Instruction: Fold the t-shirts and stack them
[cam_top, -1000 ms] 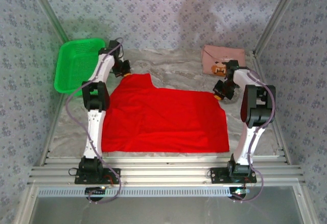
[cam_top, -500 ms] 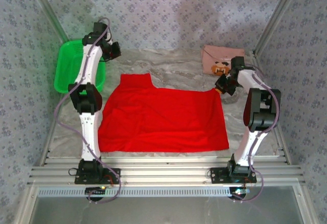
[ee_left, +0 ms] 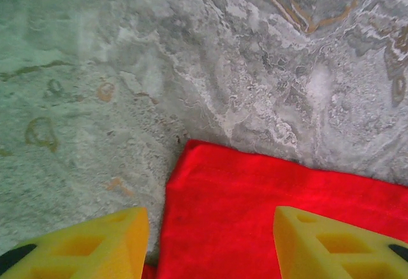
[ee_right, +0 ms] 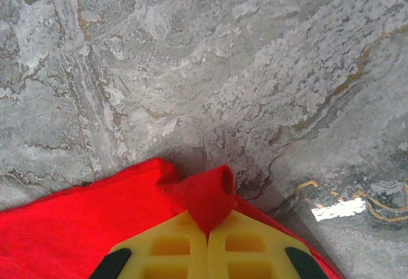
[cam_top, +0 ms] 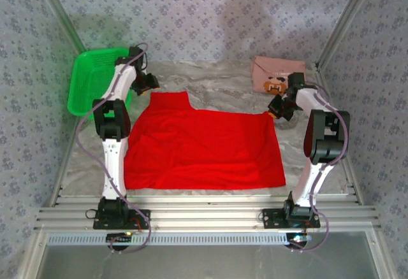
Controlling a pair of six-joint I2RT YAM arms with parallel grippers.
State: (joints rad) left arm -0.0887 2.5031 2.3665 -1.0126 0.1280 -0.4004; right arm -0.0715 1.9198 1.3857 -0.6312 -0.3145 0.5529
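Judging by how things lie, the job is about half done: of the 2 shirts, the pink t-shirt (cam_top: 273, 76) sits as a small folded packet at the upper right of the table (cam_top: 217, 85), while the red t-shirt (cam_top: 204, 146) lies flat across the middle of the frame, print out of sight, already folded in half lengthwise. What is left appears to be folding the red one further and setting it on or with the pink one. The green basket (cam_top: 89, 81) stands at the upper left, beside the cloth and not touching it. The left arm reaches up the left side of the top view, and the left gripper (cam_top: 148, 83) hangs just above the shirt's upper left corner; in its wrist view the left gripper (ee_left: 210, 247) has its yellow jaws well apart with the red corner lying loose between them, nothing held. The right arm bends inward at the upper right, and the right gripper (cam_top: 274, 111) is at the shirt's upper right corner; its wrist view shows the right gripper (ee_right: 207, 228) pinched tight on a small bunched tuft of red cloth.
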